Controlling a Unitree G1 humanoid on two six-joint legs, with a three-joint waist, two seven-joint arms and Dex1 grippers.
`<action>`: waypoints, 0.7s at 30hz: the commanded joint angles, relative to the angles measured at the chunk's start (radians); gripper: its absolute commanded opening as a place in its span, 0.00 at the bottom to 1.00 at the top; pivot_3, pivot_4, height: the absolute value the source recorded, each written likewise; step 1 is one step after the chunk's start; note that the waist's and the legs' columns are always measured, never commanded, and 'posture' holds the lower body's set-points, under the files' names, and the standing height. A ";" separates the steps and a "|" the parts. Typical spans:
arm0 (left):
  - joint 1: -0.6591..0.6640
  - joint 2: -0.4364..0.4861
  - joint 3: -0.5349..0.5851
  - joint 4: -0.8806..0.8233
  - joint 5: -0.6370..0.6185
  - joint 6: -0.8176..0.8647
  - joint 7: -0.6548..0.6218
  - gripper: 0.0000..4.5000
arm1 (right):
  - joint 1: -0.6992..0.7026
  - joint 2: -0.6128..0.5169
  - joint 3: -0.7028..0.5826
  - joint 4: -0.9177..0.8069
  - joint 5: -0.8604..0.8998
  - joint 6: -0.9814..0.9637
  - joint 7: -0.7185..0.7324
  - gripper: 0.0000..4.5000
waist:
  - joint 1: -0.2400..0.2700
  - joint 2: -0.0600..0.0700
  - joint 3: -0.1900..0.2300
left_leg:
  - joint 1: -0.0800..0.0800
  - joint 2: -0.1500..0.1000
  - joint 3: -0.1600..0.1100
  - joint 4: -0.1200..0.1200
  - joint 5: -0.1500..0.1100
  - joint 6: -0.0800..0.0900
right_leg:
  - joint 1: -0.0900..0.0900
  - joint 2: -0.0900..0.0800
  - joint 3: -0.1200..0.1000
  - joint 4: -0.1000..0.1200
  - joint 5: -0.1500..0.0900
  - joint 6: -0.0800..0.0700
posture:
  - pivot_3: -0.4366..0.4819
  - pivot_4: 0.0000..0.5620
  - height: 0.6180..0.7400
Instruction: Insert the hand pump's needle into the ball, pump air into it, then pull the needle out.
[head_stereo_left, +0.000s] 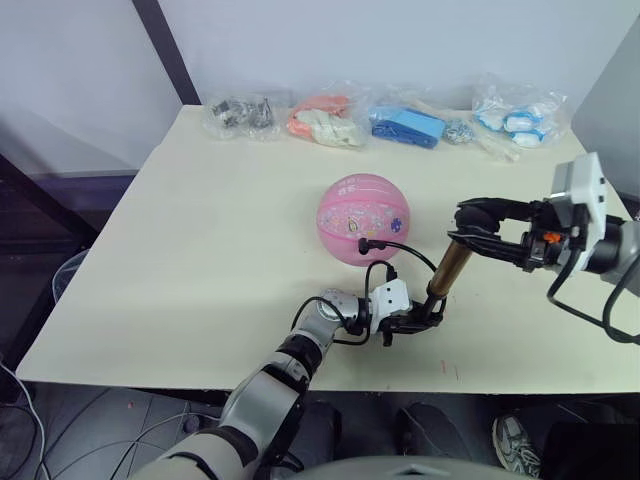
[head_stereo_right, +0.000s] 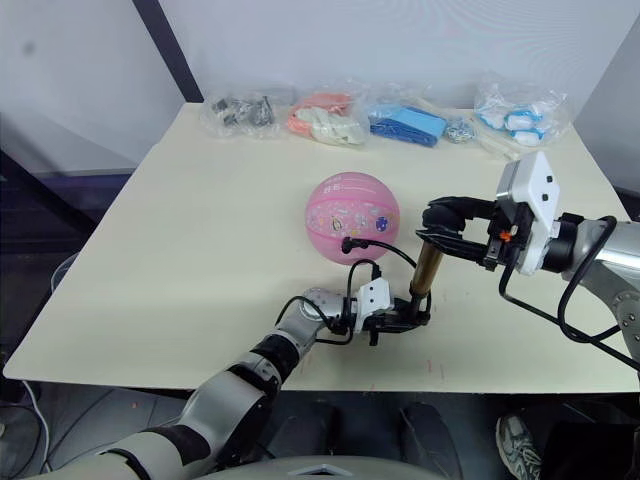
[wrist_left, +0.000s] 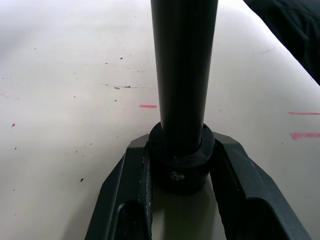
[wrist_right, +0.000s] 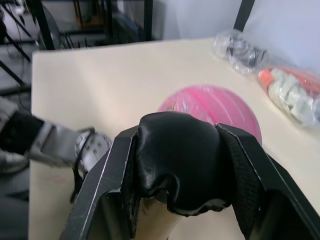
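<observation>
The pink ball (head_stereo_left: 363, 218) rests near the middle of the table. The hand pump (head_stereo_left: 449, 268) stands almost upright just right of it, its gold barrel leaning slightly. My left gripper (head_stereo_left: 428, 314) is shut on the pump's black bottom cap (wrist_left: 180, 162), close to the tabletop. At the top, my right gripper (head_stereo_left: 478, 230) is shut on the black handle (wrist_right: 175, 160). The thin black hose (head_stereo_left: 400, 250) loops from the pump's base to a small black fitting (head_stereo_left: 366, 243) pressed against the ball's near side. The needle's pin is hidden there.
Several clear bags line the table's far edge: metal parts (head_stereo_left: 243, 113), pink-orange items (head_stereo_left: 325, 120), blue pieces (head_stereo_left: 408, 126), white-blue items (head_stereo_left: 518, 118). The table's front edge (head_stereo_left: 300, 378) runs just below my left gripper.
</observation>
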 joint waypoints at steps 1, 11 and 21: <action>0.037 0.024 -0.033 0.077 0.057 0.046 0.010 0.25 | -0.052 -0.036 -0.088 0.000 0.029 -0.006 -0.004 0.44 | 0.000 0.000 0.000 | 0.000 0.000 0.000 0.000 0.000 0.000 | 0.000 0.000 0.000 0.000 0.000 0.000 | 0.48 0.27 1.00; 0.040 0.027 -0.035 0.074 0.058 0.046 0.003 0.25 | -0.142 -0.106 -0.103 0.045 0.069 0.013 0.000 0.44 | 0.000 0.000 0.002 | -0.001 0.001 0.000 0.000 0.000 0.000 | 0.000 0.000 0.000 0.000 0.000 0.000 | 0.48 0.27 1.00; 0.037 0.030 -0.036 0.073 0.059 0.046 -0.002 0.25 | -0.200 -0.112 -0.092 0.063 0.107 0.072 -0.004 0.44 | 0.001 0.002 0.007 | -0.002 0.002 0.000 0.000 0.000 0.000 | -0.001 -0.001 0.000 0.000 0.000 0.000 | 0.48 0.27 1.00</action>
